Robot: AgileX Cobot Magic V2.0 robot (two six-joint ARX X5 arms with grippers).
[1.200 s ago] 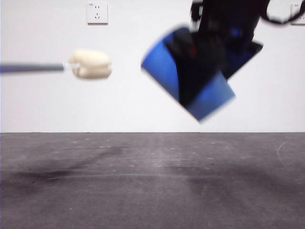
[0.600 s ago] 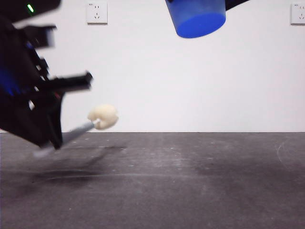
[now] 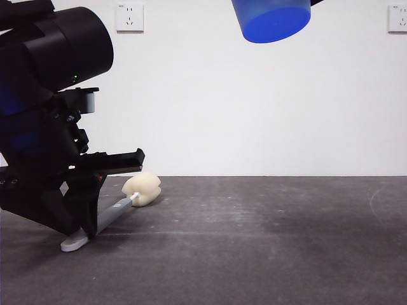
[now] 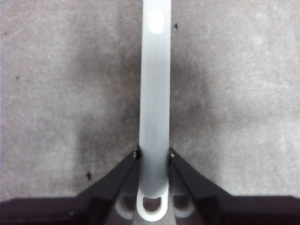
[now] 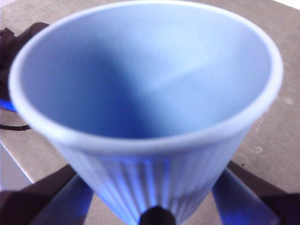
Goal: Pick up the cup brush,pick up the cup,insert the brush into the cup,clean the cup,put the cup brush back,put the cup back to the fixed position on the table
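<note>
Grey table (image 3: 267, 241) bears cup brush (image 3: 141, 189)

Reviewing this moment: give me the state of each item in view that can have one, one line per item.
cup brush: lying low on the table, sponge head resting on it, handle gripped.
cup: lifted high above the table, held, nothing inside.
left tool: shut on the brush handle, down at the table.
right tool: shut on the cup, raised.

**No readable text on show**

Nothing legible here: the wall socket (image 3: 130, 17) carries a tiny mark at its top corner, too small to read, and the second socket (image 3: 397, 18) is no clearer.
</note>
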